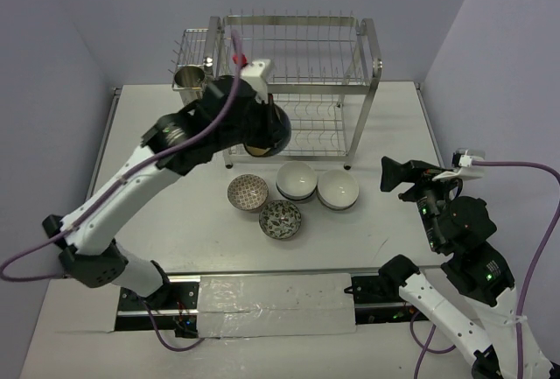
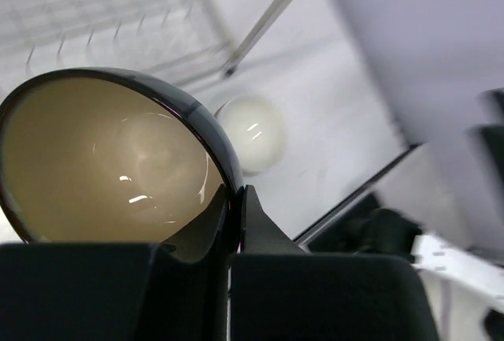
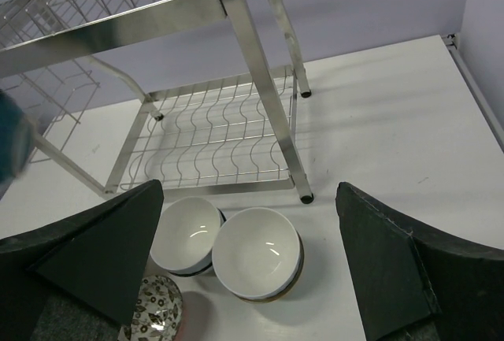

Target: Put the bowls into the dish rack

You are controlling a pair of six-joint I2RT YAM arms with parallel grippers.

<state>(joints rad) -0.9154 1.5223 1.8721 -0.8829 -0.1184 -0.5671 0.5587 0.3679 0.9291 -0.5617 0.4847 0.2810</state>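
The left end effector (image 2: 235, 213) is clamped on the rim of the teal bowl (image 2: 110, 160), whose brown inside faces the wrist camera; in the top view it hangs tilted above the surface (image 1: 385, 125), just in front of the lower tier of the dish rack (image 1: 365, 64), which stands at 12 o'clock. Four more bowls sit near the centre: two white bowls (image 1: 297, 180) (image 1: 338, 191) side by side, a red patterned bowl (image 1: 248, 192) at their 9 o'clock, and a dark patterned bowl (image 1: 280, 219) at their 7 o'clock. The right end effector (image 1: 392, 175) hovers at 3 o'clock, fingers wide apart and holding nothing.
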